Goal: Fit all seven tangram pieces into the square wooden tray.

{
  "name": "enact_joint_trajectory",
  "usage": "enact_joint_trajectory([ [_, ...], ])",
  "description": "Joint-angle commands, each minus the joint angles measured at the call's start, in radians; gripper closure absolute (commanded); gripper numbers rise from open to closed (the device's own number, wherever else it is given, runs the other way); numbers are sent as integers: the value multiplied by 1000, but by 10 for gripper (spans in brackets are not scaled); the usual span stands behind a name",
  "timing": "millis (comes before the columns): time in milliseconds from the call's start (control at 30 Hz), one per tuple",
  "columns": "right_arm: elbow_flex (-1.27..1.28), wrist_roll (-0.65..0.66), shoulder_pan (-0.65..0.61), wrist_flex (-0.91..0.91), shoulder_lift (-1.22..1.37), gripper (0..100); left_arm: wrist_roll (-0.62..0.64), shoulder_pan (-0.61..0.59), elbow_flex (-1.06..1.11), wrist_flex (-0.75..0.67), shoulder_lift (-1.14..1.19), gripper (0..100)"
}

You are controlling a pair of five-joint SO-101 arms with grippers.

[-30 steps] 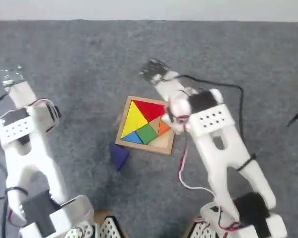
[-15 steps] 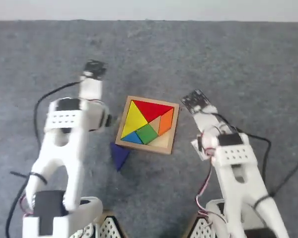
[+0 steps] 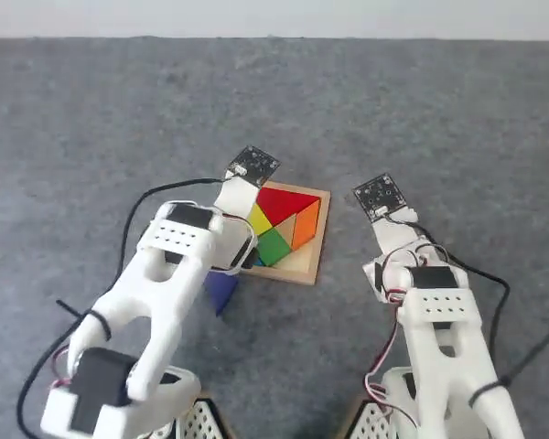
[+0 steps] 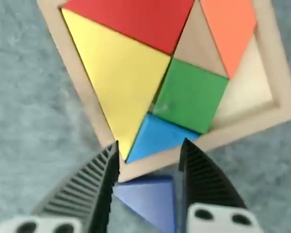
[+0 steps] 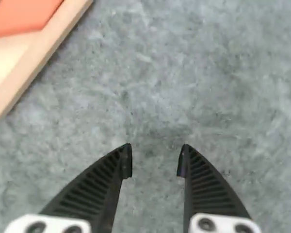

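Dark blue triangular wooden piece (image 4: 148,199) is seen on grey carpet (image 3: 91,119) just outside the square wooden tray (image 3: 302,262), between the spread fingers of the left gripper (image 4: 148,155), which has been swung in from the side. The right gripper (image 5: 154,160) is held spread over carpet beside the tray. A pale wall (image 3: 274,16) is seen beyond.

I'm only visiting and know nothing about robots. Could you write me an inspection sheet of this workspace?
Surface: grey carpet-like mat.
Job's things: wooden tray holds red triangle, yellow triangle, green square, orange piece, light blue triangle, with one pale gap; dark blue triangle lies on the mat beside the tray.
Clutter: nothing seen.
Grippers: left gripper open, above the dark blue triangle; right gripper open, above bare mat near the tray.
Cables: black cable loops beside the left arm; black lead and red wires run by the right arm.
Surroundings: pale wall along the mat's far edge.
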Motion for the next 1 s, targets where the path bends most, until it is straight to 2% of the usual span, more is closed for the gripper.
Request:
enact_joint_trajectory([
  [0, -8, -14, 13, -19, -38, 836, -2, 6, -7, -46, -6, 802],
  [233, -6, -15, 16, -13, -39, 836, 8, 5, -51, -80, 160, 804],
  [400, -9, -17, 21, -15, -41, 836, 8, 3, -134, -41, 236, 804],
  [567, -9, -44, 21, -19, -41, 836, 12, -66, -102, -20, 44, 801],
  [733, -9, -44, 21, -19, -41, 836, 17, -133, 91, 44, -242, 800],
  [867, -9, -44, 21, -21, -41, 836, 18, -126, 157, 149, -279, 765],
  [967, -9, -44, 21, -21, -41, 836, 9, -126, 154, 169, -236, 750],
])
